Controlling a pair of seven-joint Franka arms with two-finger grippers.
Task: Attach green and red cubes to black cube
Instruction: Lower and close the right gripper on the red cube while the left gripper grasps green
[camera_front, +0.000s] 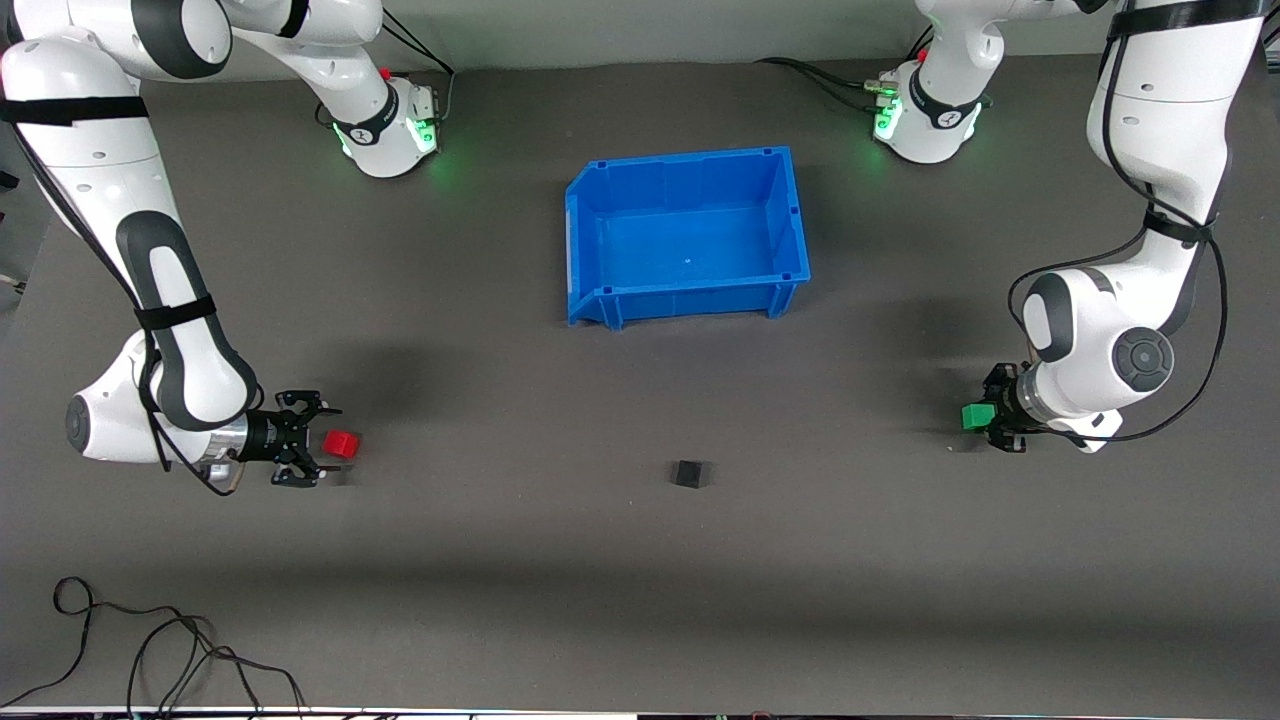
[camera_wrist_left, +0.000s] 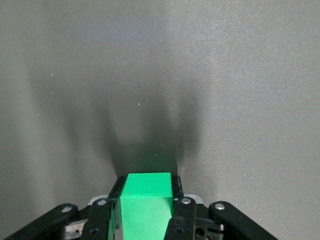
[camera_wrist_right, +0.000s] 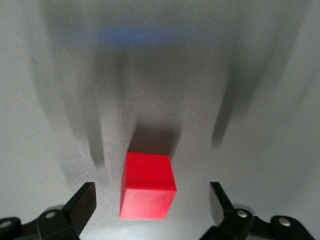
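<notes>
The right gripper (camera_wrist_right: 150, 205) has its two black fingers (camera_wrist_right: 82, 202) spread wide apart, one on each side of the red cube (camera_wrist_right: 148, 186). The cube rests on the grey table surface (camera_wrist_right: 260, 90) in the gap between them, touching neither, and casts a dark shadow on the surface. A blurred blue streak (camera_wrist_right: 150, 35) shows well apart from the cube.

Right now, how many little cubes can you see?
3. The red cube sits between the open right gripper fingers, the green cube is in the left gripper, and the black cube sits between them.
</notes>
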